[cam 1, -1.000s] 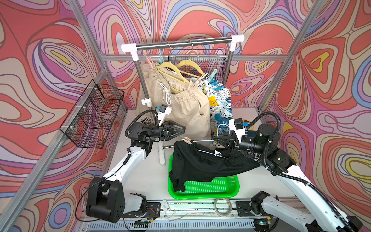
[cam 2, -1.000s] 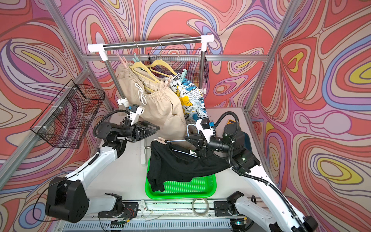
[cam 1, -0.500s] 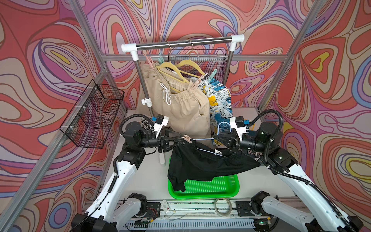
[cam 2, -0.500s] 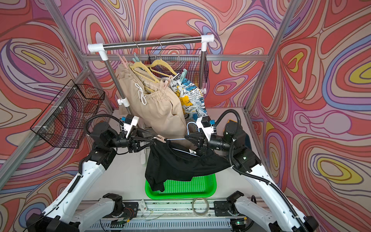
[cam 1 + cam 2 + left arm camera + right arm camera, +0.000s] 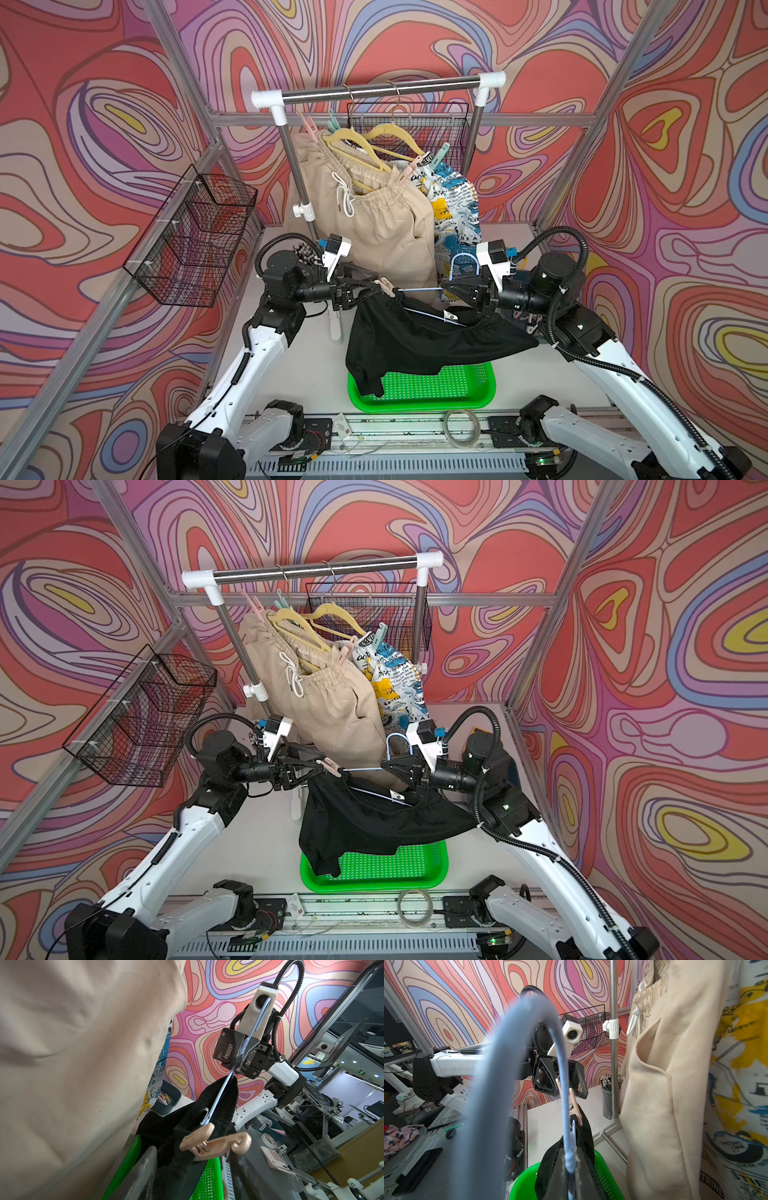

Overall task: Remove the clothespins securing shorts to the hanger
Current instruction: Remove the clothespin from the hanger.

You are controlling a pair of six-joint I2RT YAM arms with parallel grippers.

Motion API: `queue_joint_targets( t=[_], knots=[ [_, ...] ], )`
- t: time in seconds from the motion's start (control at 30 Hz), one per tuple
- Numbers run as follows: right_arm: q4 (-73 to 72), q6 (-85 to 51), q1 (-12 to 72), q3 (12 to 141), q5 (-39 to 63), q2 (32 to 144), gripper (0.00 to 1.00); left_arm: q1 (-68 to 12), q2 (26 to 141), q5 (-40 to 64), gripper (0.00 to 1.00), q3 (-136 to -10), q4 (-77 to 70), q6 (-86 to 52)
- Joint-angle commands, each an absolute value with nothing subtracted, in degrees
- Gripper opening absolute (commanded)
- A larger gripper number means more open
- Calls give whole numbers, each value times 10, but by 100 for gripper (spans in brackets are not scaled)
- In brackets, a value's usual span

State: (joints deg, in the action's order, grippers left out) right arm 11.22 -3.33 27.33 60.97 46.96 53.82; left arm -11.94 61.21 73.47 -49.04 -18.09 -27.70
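Pink clothespin (image 5: 384, 286) clipped black shorts (image 5: 415, 340) to the hanger (image 5: 415, 289) at its L end, tail pointing straight into the L jaws, spread either side of it. R jaws, farther off, pinched the hanger neck.

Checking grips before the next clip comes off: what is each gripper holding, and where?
Right gripper clamps the blue hanger at its neck, below the hook. Left gripper straddles the tail of the pink clothespin; grip cannot be told.

The table (image 5: 309, 376) bears a green basket (image 5: 417, 406) and clothes rack (image 5: 297, 176).
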Motion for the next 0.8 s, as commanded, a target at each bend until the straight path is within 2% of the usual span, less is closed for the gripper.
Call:
queue_joint_targets(
  t=[0.0,0.23,0.43,0.77],
  knots=[
    [79,-38,271,617,486,545,0,-121,599,732,55,-486,-211,-278],
    [91,-38,270,628,498,565,0,-134,597,713,53,-499,-173,-244],
    [82,-42,269,622,497,556,0,-139,604,714,43,-500,-169,-239],
    [63,-54,260,614,513,555,0,-146,606,721,38,-498,-172,-236]
  ],
)
